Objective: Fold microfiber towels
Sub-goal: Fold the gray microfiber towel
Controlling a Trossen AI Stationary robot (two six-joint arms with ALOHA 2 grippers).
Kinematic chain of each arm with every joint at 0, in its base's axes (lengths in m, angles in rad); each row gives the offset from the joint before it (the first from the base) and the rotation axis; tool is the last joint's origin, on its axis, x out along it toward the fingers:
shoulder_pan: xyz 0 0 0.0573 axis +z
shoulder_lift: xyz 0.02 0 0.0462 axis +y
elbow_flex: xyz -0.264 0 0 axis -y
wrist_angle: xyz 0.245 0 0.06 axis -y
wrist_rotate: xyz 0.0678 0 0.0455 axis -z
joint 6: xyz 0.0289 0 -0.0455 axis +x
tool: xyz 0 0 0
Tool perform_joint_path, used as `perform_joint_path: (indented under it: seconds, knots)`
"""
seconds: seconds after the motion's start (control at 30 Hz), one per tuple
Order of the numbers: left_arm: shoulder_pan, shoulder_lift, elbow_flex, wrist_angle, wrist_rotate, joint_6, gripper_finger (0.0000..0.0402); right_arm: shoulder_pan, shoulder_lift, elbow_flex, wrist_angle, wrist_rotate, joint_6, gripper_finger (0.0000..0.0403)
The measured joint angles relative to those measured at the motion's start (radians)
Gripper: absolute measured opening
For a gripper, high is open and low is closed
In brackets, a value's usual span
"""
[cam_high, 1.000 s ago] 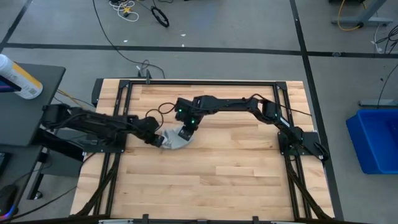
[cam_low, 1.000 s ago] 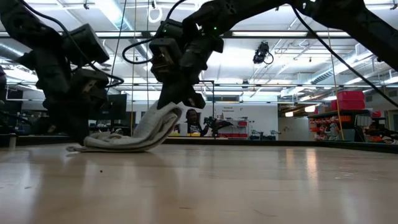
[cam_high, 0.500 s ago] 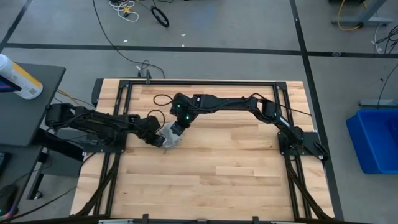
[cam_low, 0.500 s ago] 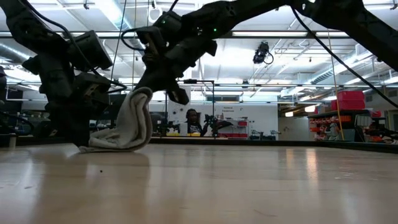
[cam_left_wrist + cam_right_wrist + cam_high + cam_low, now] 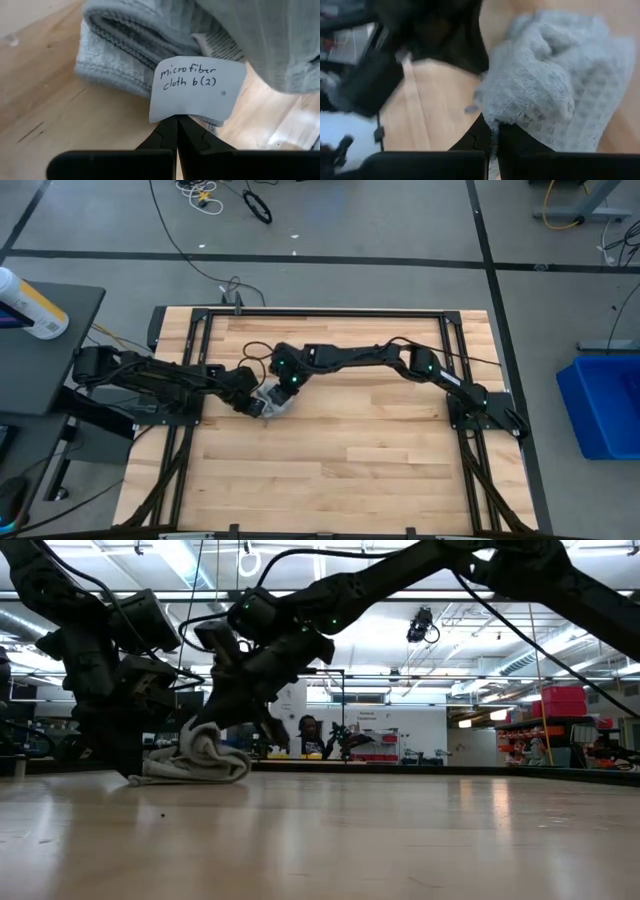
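- Left gripper (image 5: 176, 131): jaws closed on the white handwritten paper tag (image 5: 198, 90), apparently anchoring that corner.
- Right gripper (image 5: 492, 135): jaws closed, pinching an edge of the light grey-blue ribbed microfiber towel (image 5: 272, 399), presumably carrying the fold over.
- Towel lies bunched toward the wooden table's (image 5: 380, 460) left edge, between both grippers.
- No containers on the table.

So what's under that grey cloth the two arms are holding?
Only the wooden table shows beneath the microfiber towel. Its folded layers hide anything between them. A white handwritten tag sticks out at one corner.
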Motion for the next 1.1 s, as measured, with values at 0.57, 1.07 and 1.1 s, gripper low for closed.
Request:
perform_joint_path:
  seconds: [0.57, 1.07, 1.1]
  knots:
    - [0.0, 0.0, 0.0, 0.006, 0.01, 0.018, 0.0, -0.059, -0.001, 0.0, 0.116, 0.004, 0.067, 0.0195]
    - [0.0, -0.001, 0.0, 0.006, 0.01, 0.033, 0.0, -0.021, -0.003, 0.0, 0.119, -0.03, 0.043, 0.0137]
    - [0.0, -0.001, 0.0, 0.006, 0.01, 0.033, 0.0, -0.021, -0.003, 0.0, 0.119, -0.03, 0.044, 0.0126]
